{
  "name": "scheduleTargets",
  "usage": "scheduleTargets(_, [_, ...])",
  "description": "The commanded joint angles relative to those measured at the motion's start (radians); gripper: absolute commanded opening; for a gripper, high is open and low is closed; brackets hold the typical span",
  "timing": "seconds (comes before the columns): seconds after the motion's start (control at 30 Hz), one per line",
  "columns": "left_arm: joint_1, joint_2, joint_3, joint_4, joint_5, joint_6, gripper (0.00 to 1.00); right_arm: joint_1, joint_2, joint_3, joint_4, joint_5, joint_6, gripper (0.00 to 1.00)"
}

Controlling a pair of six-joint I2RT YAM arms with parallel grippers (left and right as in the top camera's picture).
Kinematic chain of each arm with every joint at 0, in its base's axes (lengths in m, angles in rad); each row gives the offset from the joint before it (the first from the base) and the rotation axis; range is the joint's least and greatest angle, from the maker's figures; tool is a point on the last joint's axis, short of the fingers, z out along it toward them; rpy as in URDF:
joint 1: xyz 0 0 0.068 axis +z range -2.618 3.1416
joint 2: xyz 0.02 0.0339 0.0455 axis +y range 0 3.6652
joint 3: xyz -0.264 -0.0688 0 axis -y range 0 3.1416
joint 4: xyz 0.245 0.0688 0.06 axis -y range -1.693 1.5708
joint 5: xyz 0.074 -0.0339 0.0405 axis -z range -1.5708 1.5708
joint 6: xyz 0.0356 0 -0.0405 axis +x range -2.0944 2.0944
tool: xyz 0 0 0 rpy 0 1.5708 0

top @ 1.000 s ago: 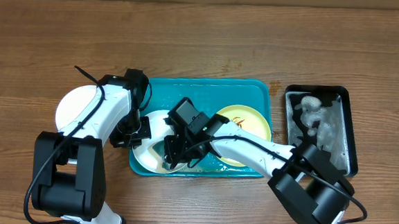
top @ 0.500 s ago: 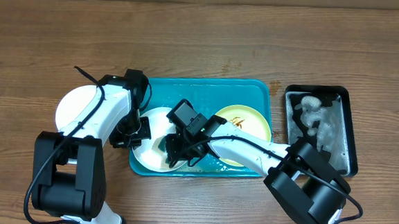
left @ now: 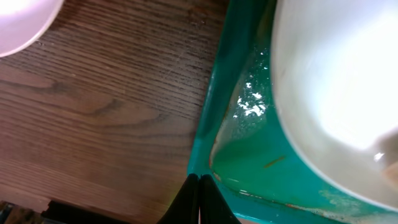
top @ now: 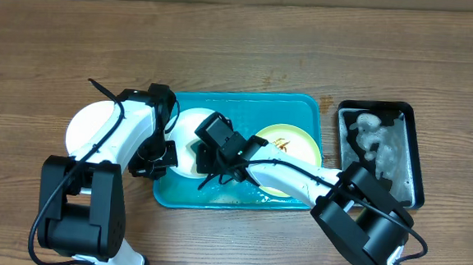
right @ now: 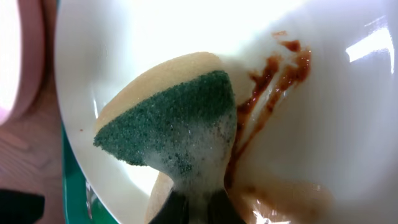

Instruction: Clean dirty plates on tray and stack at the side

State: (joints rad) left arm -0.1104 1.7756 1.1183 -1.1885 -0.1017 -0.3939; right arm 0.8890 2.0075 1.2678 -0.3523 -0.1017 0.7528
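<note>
At the far left of the overhead view, a plate on the desk (top: pixel 79 127) is lying outside the tray, half under the left arm, and it looks like the start of the stack. Just right of it the left fingers (left: pixel 193 202) are sitting together with nothing between them. Their tips are pointing at the left rim of the wet tray (left: pixel 214 106), though I cannot tell if they are touching it.

In the tray's left half the smeared plate (right: pixel 323 137) is getting its scrub. The right fingers (right: pixel 163 213) are clamped on a sponge (right: pixel 174 118), whose green scouring face is showing and whose edge is meeting a brown smear (right: pixel 273 81).

To do this step well, I judge the sponge should be pressing flat and sweeping rightward in the wrist view, across the whole smear. The left fingers should be bracing the plate's edge, since it is likely to slide on the wet tray.

Further right, a yellow plate (top: pixel 289 140) is waiting in the tray's right half. A black tray (top: pixel 373 105) is holding pale wet lumps at the far right.
</note>
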Motion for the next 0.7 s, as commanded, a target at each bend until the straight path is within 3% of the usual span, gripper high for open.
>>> scheduleTargets(0.0, [-0.001,-0.009,-0.006,-0.004,-0.014,-0.011,0.04,-0.010,0.014,0.005,0.014,0.092,0.011,0.04])
scheduleTargets(0.3, [-0.001,-0.009,-0.006,0.004,0.015,-0.011,0.04,-0.007,0.014,0.005,-0.076,0.093,0.011,0.04])
scheduleTargets(0.33, [-0.001,-0.009,-0.006,0.011,0.039,-0.010,0.10,-0.007,0.014,0.005,-0.090,0.093,0.011,0.04])
scheduleTargets(0.37, [-0.001,-0.009,-0.006,0.018,0.064,-0.010,0.30,-0.007,0.014,0.005,-0.101,0.093,0.011,0.04])
scheduleTargets(0.4, [-0.001,-0.009,-0.006,0.027,0.090,-0.007,0.42,-0.008,0.014,0.005,-0.109,0.093,0.010,0.04])
scheduleTargets(0.53, [-0.001,-0.009,-0.006,0.076,0.187,0.013,0.55,-0.008,0.014,0.005,-0.140,0.093,0.010,0.04])
scheduleTargets(0.67, [-0.001,-0.009,-0.006,0.102,0.199,0.013,0.57,-0.007,0.014,0.005,-0.175,0.093,0.011,0.04])
